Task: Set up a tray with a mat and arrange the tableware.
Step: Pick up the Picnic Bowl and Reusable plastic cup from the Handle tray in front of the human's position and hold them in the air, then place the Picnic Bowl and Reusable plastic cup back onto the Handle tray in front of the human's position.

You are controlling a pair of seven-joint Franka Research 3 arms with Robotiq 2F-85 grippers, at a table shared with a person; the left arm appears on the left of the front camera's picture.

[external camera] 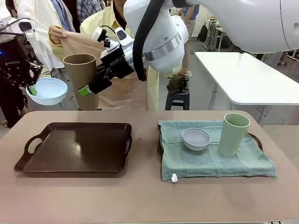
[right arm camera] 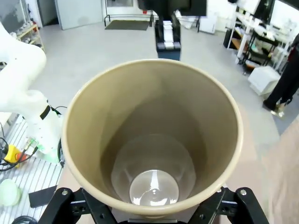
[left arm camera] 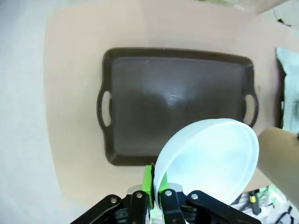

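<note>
- Done, I judge: at right of the front view, one tray (external camera: 256,138) carries its mat (external camera: 212,158), the grey-white bowl (external camera: 196,138) and green cup (external camera: 233,134).
- Left: the dark tray (external camera: 77,147) at lower left is bare, no mat.
- My left gripper (external camera: 32,88) is pinched on the blue bowl (external camera: 47,90), upper left.
- My right gripper (external camera: 86,88) clasps the tan cup (external camera: 80,77) aloft.

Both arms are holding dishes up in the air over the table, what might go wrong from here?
1. The left tool pinches the light blue bowl by its rim alone, so it could tilt or slip out.
2. The tan cup, held by the right tool, hangs close beside that bowl; the two could knock together.
3. The dark tray has no mat yet; dishes set down now would have to be lifted off again.
</note>
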